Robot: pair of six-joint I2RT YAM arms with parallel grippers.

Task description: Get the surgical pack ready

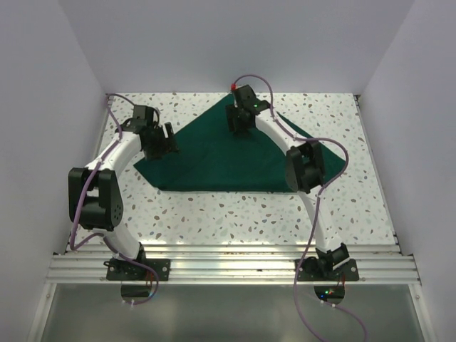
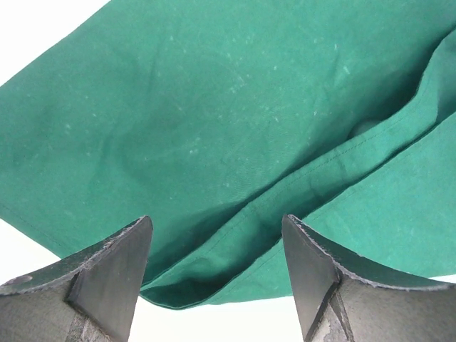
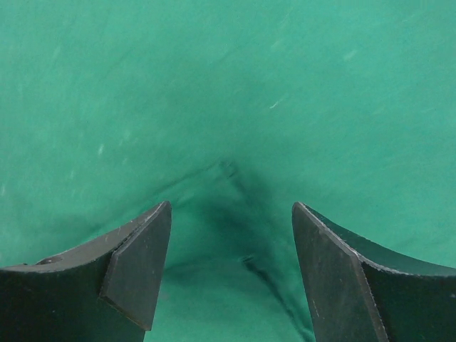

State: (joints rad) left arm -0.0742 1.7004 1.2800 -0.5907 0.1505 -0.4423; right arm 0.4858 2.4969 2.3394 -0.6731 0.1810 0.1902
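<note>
A speckled tabletop [image 1: 235, 214] is enclosed by white walls. The right corner of the folded dark green drape [image 1: 221, 160] shows to the right of the right arm [image 1: 303, 167], and nothing beneath the cloth can be made out. The drape is laid flat mid-tabletop, with its long edge running left to right on the near side and its tip pointing at the far wall. The left pincer [image 1: 168, 140] is open at the left corner. The right pincer [image 1: 240, 128] is open over the far tip, with nothing gripped.
</note>
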